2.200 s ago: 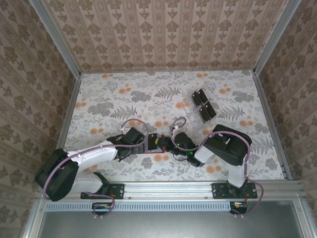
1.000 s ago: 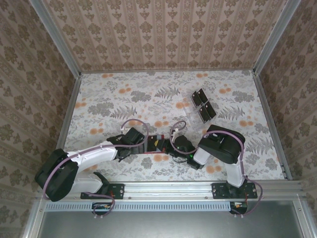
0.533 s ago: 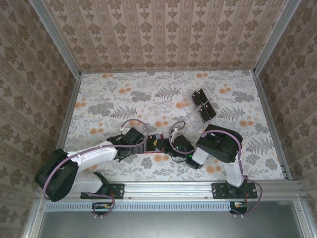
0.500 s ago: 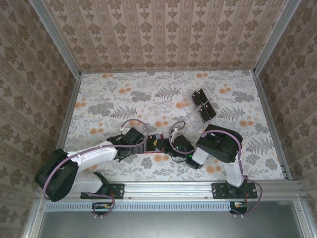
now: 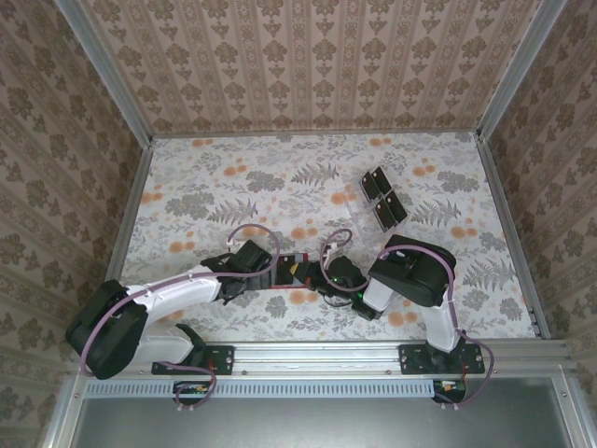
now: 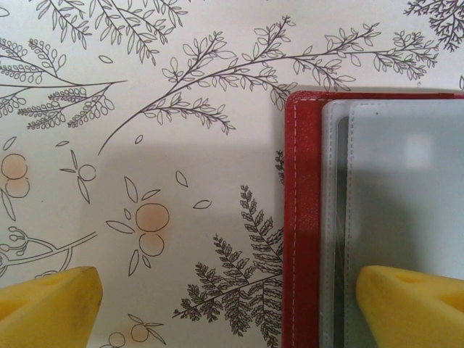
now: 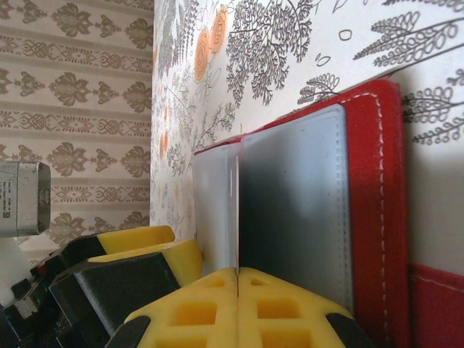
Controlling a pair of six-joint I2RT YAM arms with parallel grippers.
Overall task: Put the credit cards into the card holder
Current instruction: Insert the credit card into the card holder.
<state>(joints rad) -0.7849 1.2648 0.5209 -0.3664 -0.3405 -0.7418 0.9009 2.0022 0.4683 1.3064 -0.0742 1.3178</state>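
Two things matter: the wide-open left tool [image 6: 230, 304] should pin the holder [image 6: 301, 217] flat, and the right tool [image 7: 238, 279], pinched shut, should enter the grey pocket [image 7: 297, 203] squarely.

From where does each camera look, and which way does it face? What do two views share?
Top external: above, behind the bases, looking down on the table; left arm and right arm reach inward.
Left wrist: facing straight down; open left end effector straddles the card holder's red edge.
Right wrist: low, looking along the table towards the wall; right end effector shut.
Shared: both wrist views show the card holder.
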